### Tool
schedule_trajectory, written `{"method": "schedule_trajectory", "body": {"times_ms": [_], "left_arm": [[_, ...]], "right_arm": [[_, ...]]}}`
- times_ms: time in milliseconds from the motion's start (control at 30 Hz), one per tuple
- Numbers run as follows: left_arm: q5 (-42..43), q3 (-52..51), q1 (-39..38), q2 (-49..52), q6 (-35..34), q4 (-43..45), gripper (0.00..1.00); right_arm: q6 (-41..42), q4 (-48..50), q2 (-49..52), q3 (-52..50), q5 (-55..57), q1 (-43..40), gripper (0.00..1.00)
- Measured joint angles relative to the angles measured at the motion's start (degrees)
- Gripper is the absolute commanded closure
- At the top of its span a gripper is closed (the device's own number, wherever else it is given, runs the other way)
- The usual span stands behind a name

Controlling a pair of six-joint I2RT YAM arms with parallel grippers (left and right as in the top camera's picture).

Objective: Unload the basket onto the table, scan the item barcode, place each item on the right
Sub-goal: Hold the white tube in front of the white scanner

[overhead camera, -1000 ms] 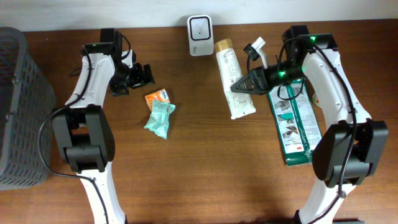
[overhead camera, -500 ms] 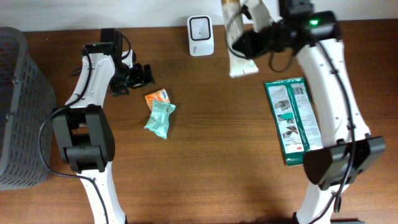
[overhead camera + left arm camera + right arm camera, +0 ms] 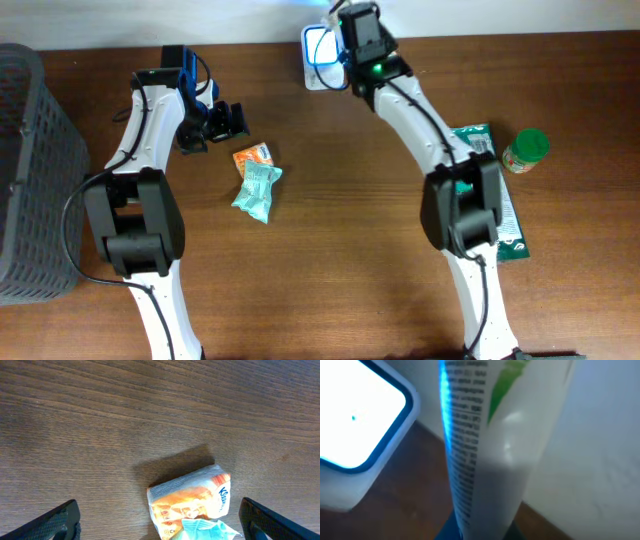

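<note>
We are gripping the tube [image 3: 490, 445] with our right end effector [image 3: 340, 30] beside the scanner [image 3: 360, 425]; our left end effector [image 3: 228, 120] is gaping open.

1 scanner [image 3: 316, 62], 1 tube [image 3: 485, 450], 1 jar [image 3: 525, 150], 1 basket [image 3: 20, 120], 3 packets [image 3: 253, 156] [image 3: 258, 188] [image 3: 508, 232]

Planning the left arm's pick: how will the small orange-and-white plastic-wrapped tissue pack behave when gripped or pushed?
The orange-and-white tissue pack looks soft and wrinkled, so it will probably squash rather than resist. Lying flat, it should slide, not roll. The crinkled teal packet overlapping one end would likely shift with it.
</note>
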Motion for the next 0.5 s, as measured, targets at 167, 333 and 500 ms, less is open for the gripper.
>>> {"method": "schedule_trajectory", "body": {"times_ms": [167,333,500], "left_arm": [[0.02,0.02,0.00,0.00,0.00,0.02,0.01],[0.02,0.00,0.00,0.00,0.00,0.04,0.01],[0.02,0.00,0.00,0.00,0.00,0.02,0.01]], "right_arm": [[-7.23,7.08,5.62,0.00,6.91,3.28,0.96],[-8.68,7.85,7.19,0.00,11.65,4.81,0.96],[-8.90,8.31,7.19,0.00,15.50,4.55,0.96]]}}
